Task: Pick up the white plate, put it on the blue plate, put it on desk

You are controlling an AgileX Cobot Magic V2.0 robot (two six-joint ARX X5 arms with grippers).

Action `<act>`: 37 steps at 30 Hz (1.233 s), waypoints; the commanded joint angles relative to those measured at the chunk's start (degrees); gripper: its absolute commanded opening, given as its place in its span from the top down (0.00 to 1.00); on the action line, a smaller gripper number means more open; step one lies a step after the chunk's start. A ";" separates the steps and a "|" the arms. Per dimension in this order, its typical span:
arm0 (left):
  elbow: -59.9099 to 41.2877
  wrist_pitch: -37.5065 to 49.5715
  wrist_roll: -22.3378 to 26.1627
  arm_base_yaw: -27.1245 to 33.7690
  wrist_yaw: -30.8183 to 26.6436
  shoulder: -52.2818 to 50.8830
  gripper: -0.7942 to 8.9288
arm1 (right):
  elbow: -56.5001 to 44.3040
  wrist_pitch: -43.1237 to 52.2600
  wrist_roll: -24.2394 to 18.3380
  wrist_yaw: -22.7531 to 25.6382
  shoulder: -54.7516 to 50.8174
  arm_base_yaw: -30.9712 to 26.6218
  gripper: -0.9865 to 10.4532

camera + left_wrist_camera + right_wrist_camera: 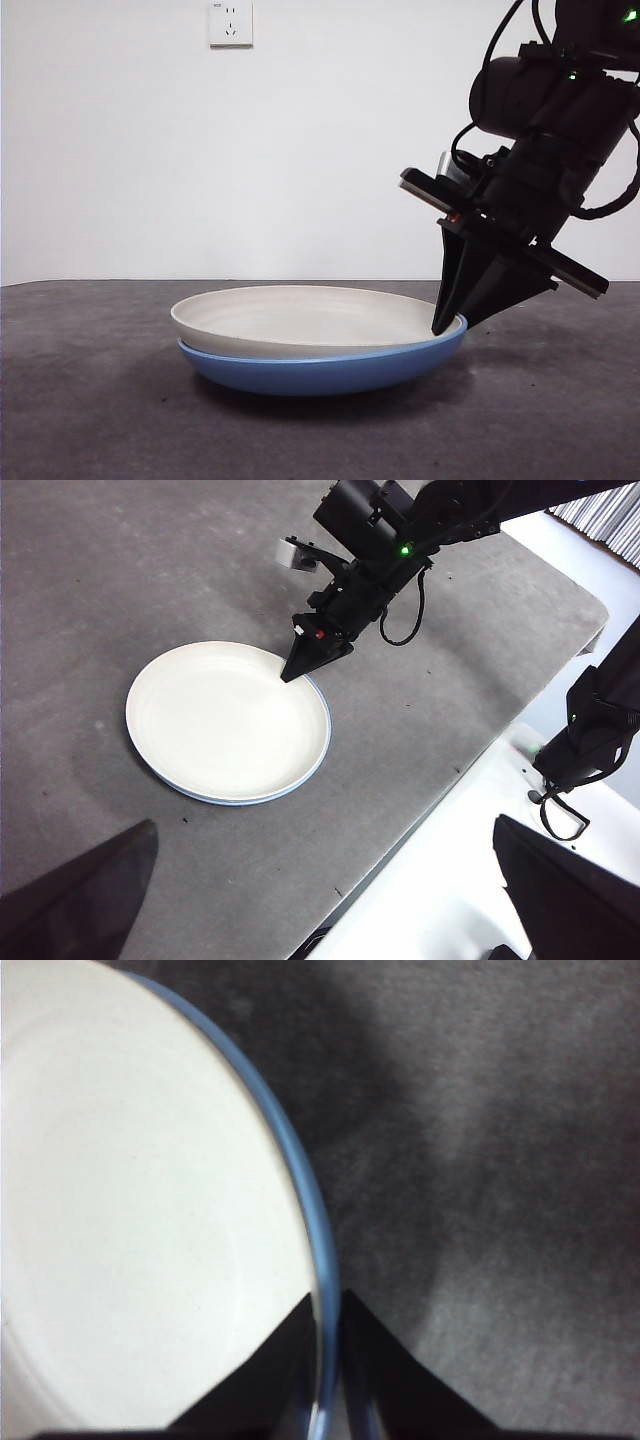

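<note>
The white plate lies nested inside the blue plate, and my right gripper holds both just off the desk. My right gripper comes down at an angle onto the right side of the stack. Its jaws pinch the blue plate's rim, one inside the plate and one outside. My left gripper hangs high above the desk's near side, open and holding nothing.
A wall socket sits on the white wall behind. In the left wrist view the desk's edge runs diagonally, with a white surface and a dark arm base beyond it.
</note>
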 commanded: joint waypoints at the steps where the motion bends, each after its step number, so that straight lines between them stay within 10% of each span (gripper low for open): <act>1: 0.50 0.63 0.28 -0.28 -0.09 0.15 0.27 | 1.25 0.63 0.55 -0.57 0.96 0.52 0.90; 8: 0.50 0.70 0.28 -0.33 -0.09 0.15 0.27 | 1.25 0.57 0.24 -0.59 0.96 0.63 0.89; 21: 0.50 -0.20 0.09 -0.33 -0.09 0.15 0.27 | 1.29 -2.93 -2.47 -0.46 -2.64 1.03 0.50; 37: 0.50 -5.84 0.09 -0.33 -0.09 0.15 0.27 | 1.38 -26.23 -6.14 1.49 -43.28 4.50 0.37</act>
